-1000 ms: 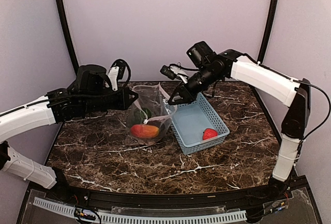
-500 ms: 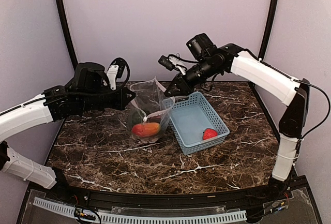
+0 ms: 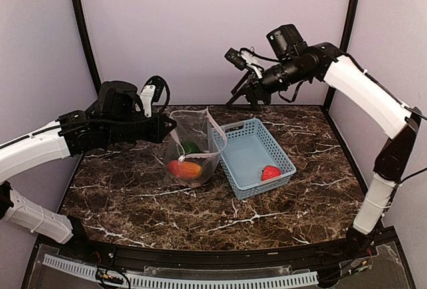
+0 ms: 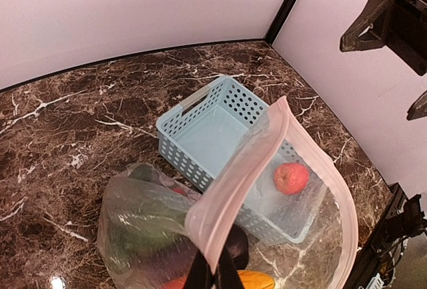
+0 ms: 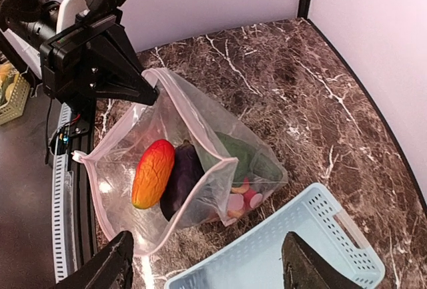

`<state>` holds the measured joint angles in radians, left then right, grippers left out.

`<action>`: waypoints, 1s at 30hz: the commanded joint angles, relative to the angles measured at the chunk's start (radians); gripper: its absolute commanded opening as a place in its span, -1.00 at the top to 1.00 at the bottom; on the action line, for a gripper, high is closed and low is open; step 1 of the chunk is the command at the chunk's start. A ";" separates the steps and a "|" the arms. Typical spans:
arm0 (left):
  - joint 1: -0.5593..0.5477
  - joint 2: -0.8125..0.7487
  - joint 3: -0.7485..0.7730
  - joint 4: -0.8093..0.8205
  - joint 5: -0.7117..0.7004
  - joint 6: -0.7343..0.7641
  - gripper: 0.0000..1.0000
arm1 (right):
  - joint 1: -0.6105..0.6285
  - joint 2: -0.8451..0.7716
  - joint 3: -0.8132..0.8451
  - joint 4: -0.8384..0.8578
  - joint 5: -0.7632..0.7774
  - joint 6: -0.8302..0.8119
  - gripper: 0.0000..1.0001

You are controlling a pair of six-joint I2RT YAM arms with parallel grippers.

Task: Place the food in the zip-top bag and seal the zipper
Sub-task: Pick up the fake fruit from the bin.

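Progress looks well advanced to us, though not finished; four pieces of food lie inside the bag point(image 3: 192, 150), which stands open on the table point(image 3: 153, 209) just left of the basket point(image 3: 283, 149); through the clear plastic we make out the mango point(image 5: 153, 173), the eggplant point(image 5: 179, 179) touching it, the pepper point(image 5: 243, 159) further in and the cluster of red and yellow balls point(image 5: 240, 200) low in one corner. One piece is left outside; the strawberry point(image 3: 270, 172) lies alone in the basket's near right corner, well apart from both arms. The left gripper point(image 4: 213, 277) is closed on the bag's rim, pinching the pinkish edge so that the mouth is held up and wide; the far lip sags toward the basket. The right gripper point(image 3: 242, 97) hangs high over the back of the table, beyond the basket, its jaws spread with nothing between them. The zipper point(image 4: 253, 159) runs unpressed round the open mouth; the seal is not yet made. We judge the rest to be this: fetch the strawberry with the free arm; drop it through the mouth; bring the two lips together and press along the strip from end to end; the floppy plastic may fold or slip while that is done.
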<state>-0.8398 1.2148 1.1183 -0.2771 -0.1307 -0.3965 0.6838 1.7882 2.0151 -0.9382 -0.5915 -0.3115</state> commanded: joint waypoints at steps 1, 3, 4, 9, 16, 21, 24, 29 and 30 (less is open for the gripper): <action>0.006 -0.002 0.029 0.026 0.011 0.003 0.99 | -0.044 -0.064 -0.071 -0.054 0.031 -0.103 -0.58; 0.005 0.000 0.029 0.024 0.011 0.006 0.99 | -0.063 -0.085 -0.112 -0.073 0.043 -0.142 -0.62; 0.006 0.003 0.029 0.022 0.011 0.006 0.99 | -0.071 -0.095 -0.135 -0.088 0.043 -0.171 -0.63; 0.006 0.006 0.027 0.026 0.021 -0.002 0.99 | -0.104 -0.101 -0.263 -0.192 0.096 -0.299 -0.62; 0.006 -0.006 0.016 0.025 0.019 -0.012 0.99 | -0.126 -0.072 -0.417 -0.271 0.195 -0.382 -0.54; 0.005 -0.021 0.013 0.007 0.007 -0.016 0.99 | -0.135 -0.029 -0.433 -0.325 0.210 -0.415 -0.46; 0.005 -0.025 0.008 0.008 0.004 -0.020 0.98 | -0.135 -0.001 -0.440 -0.304 0.258 -0.413 -0.37; 0.006 -0.040 -0.005 0.017 0.006 -0.028 0.98 | -0.136 0.053 -0.464 -0.246 0.356 -0.402 -0.33; 0.006 -0.044 -0.007 0.015 0.003 -0.028 0.98 | -0.137 0.062 -0.464 -0.243 0.357 -0.402 -0.34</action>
<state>-0.8398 1.2156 1.1194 -0.2642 -0.1150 -0.4129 0.5549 1.8069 1.5661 -1.2114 -0.3065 -0.7048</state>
